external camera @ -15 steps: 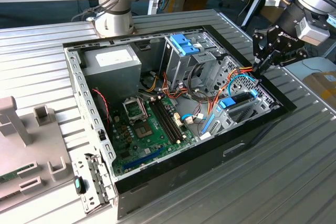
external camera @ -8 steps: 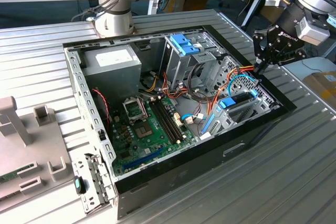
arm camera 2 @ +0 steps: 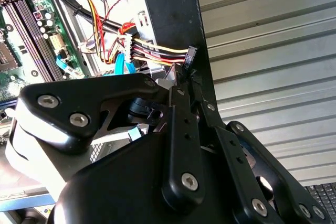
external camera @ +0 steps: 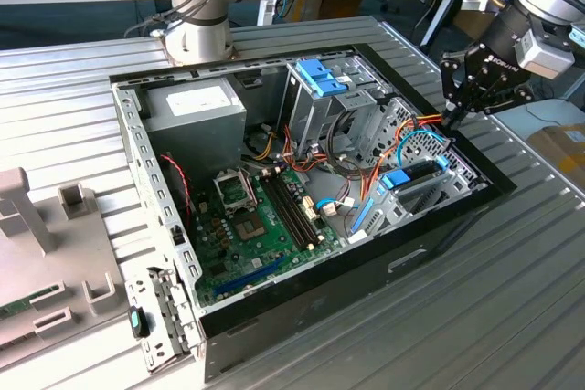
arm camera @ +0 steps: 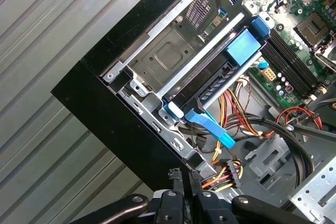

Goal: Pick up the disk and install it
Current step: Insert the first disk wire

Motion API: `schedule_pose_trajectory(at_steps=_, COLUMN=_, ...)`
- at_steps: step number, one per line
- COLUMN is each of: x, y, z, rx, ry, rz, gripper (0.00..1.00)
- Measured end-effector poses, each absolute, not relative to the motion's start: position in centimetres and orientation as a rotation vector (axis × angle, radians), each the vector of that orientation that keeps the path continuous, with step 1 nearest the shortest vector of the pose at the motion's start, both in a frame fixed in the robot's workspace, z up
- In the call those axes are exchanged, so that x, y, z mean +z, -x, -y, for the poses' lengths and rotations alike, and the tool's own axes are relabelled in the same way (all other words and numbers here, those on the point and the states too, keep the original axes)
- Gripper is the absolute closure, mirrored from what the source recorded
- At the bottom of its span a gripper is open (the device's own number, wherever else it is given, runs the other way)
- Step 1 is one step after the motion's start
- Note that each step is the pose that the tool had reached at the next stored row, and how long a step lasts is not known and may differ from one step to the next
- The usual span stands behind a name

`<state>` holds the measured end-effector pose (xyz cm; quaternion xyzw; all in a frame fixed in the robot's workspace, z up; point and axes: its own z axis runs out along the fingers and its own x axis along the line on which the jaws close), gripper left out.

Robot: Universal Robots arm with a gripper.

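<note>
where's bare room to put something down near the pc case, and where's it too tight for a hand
Bare: the ribbed table on the exterior view's right of the computer case. Crowded: the wires between the drive cage and the gripper at the case's rim. A grey fixture takes the table on the exterior view's left.

Bright even light, soft shadows, poss. glare
</note>
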<state>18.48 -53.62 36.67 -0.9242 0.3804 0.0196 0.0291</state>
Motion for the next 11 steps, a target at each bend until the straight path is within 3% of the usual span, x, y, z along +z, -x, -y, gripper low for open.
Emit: schedule_pose_trajectory(at_steps=11, x=37.49, y=-18.48, z=53.62, rx=0.058, ry=2.851, rz=-1.173, gripper=0.84)
